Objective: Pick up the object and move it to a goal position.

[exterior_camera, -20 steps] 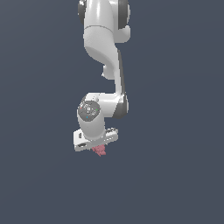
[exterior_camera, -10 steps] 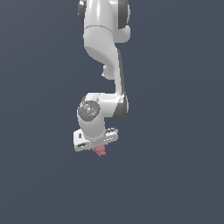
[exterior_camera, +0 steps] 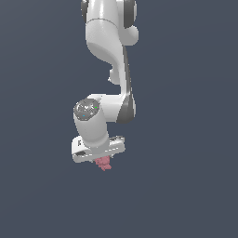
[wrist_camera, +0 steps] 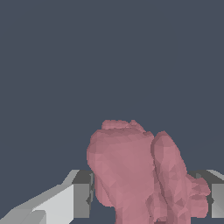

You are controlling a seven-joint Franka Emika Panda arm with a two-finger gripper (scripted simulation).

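We see the white arm (exterior_camera: 109, 56) reaching down from above, its wrist bent so that the gripper (exterior_camera: 103, 162) points downward against a plain dark blue-grey background. The object (exterior_camera: 103, 163), a small dusty pink lumpy thing, pokes out just below the gripper's flat white body, tucked right against its underside. In the wrist view the object (wrist_camera: 140, 175) fills the space between the fingers (wrist_camera: 81, 194), one on each side of it; its lobes jut out past them towards the camera's far side. The fingers are closed in on the object, holding it, with the near finger's dark pad touching its flank. We cannot make out any surface beneath the object in either view; it hangs from the gripper alone.
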